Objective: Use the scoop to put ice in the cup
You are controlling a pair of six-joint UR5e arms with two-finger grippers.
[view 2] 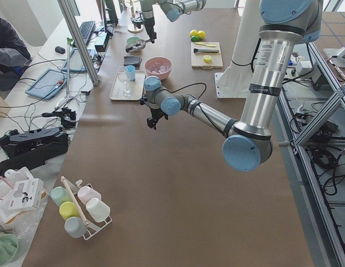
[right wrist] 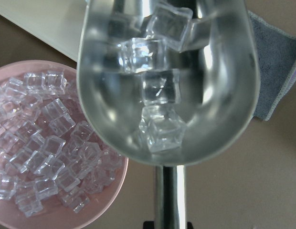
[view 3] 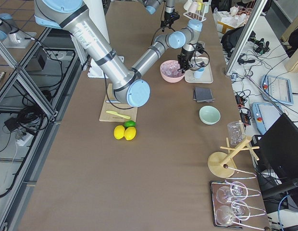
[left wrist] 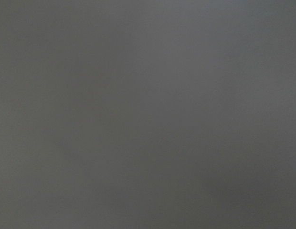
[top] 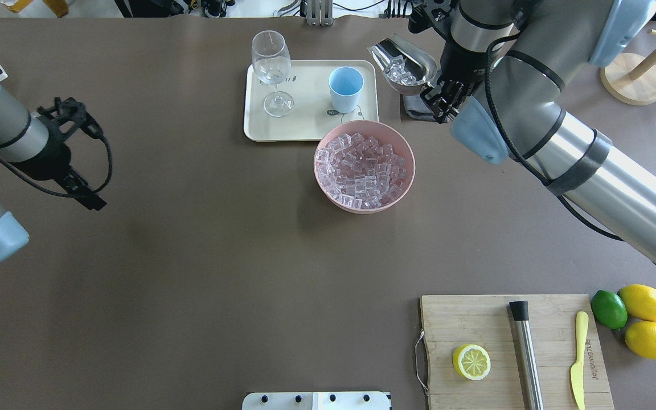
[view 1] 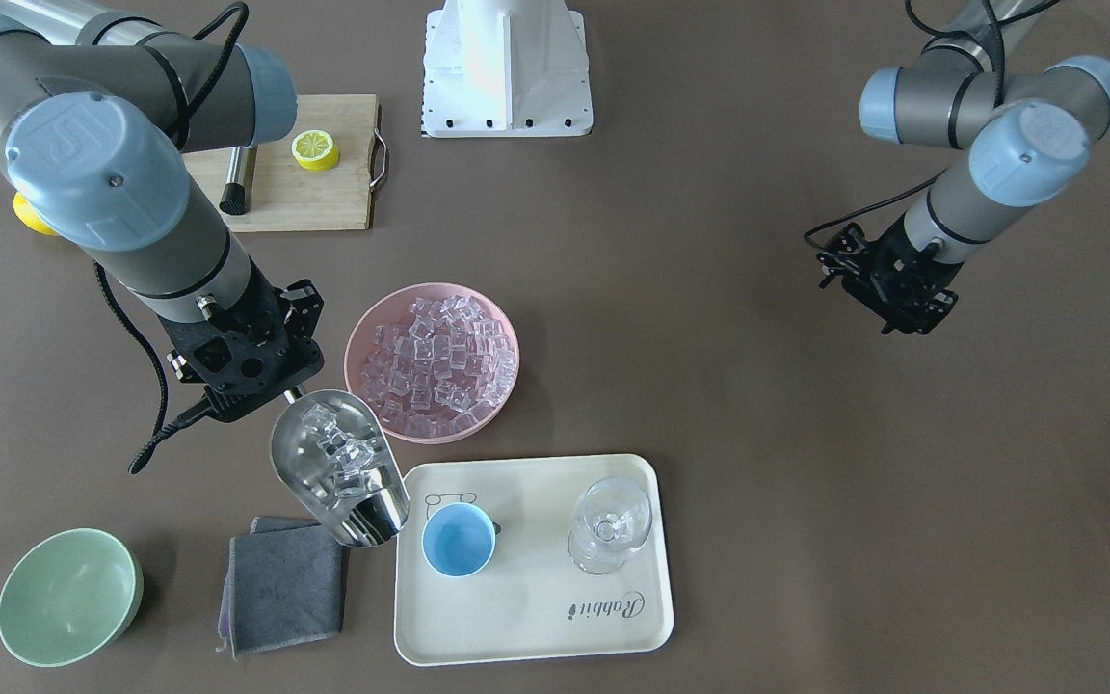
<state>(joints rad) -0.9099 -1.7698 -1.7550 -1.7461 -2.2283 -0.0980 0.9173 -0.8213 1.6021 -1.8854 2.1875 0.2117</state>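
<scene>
My right gripper [view 1: 287, 390] is shut on the handle of the steel scoop [view 1: 338, 467]. It holds the scoop in the air between the pink bowl [view 1: 358, 333] and the light-blue cup [view 1: 459, 540]. Several ice cubes [right wrist: 160, 129] lie in the scoop's trough [right wrist: 219, 109]. The scoop's open end is over the grey cloth [view 1: 280, 588], beside the tray's edge, just short of the cup. The cup [top: 345, 88] stands upright and looks empty on the cream tray [view 1: 536, 627]. The bowl is full of ice [top: 362, 171]. My left gripper [top: 86, 196] hovers over bare table far from all this and is open and empty.
A clear stemmed glass [view 1: 610, 520] stands on the tray next to the cup. A pale green bowl [view 1: 68, 598] sits beyond the cloth. A cutting board [top: 510, 353] near the robot holds a lemon half [top: 471, 361], a steel cylinder [top: 527, 359] and a yellow knife [top: 578, 359].
</scene>
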